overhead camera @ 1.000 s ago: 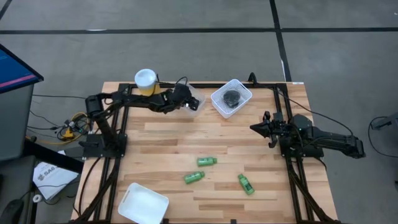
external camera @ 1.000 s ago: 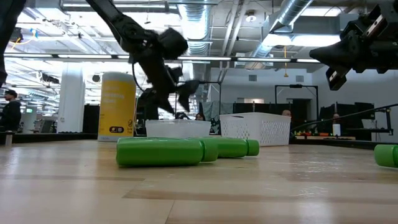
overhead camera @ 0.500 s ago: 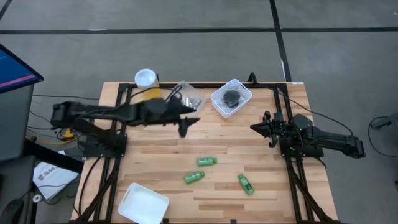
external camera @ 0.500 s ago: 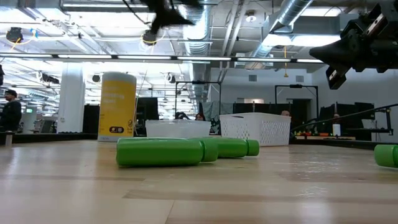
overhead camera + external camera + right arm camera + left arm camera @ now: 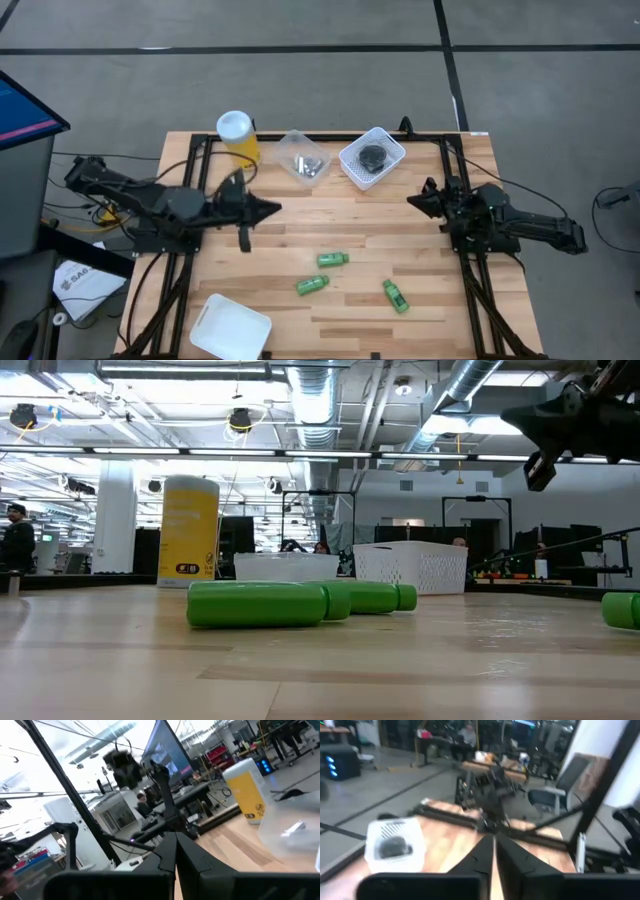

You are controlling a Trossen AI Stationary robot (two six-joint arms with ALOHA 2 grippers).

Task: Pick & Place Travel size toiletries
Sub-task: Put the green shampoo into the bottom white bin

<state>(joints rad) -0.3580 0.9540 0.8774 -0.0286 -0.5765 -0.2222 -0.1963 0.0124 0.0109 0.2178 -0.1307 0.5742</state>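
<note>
Three green mini bottles [image 5: 332, 259] [image 5: 312, 285] [image 5: 396, 296] lie on their sides on the wooden table's near half; the low view shows one close up [image 5: 265, 604]. Silvery tubes [image 5: 309, 166] lie in a clear tub [image 5: 297, 148] at the back. Dark round pieces [image 5: 371, 156] sit in a white basket [image 5: 388, 150] beside it. My left gripper [image 5: 272, 208] hangs shut and bare over the table's left part, pointing right. My right gripper [image 5: 412, 200] hangs shut and bare at the right, pointing left.
A tall yellow canister with a white lid [image 5: 237, 133] stands at the back left. A white tub [image 5: 230, 327] sits at the near left edge. Black frame rails [image 5: 192, 250] run along the table's left and right sides. Bare wood [image 5: 330, 215] lies between the two grippers.
My left gripper has drawn back from over the clear tub, toward the table's near and left edges, and its fingers have come together. The tub with the silvery tubes now shows uncovered. My right gripper has risen a little. The bottles have stayed put.
</note>
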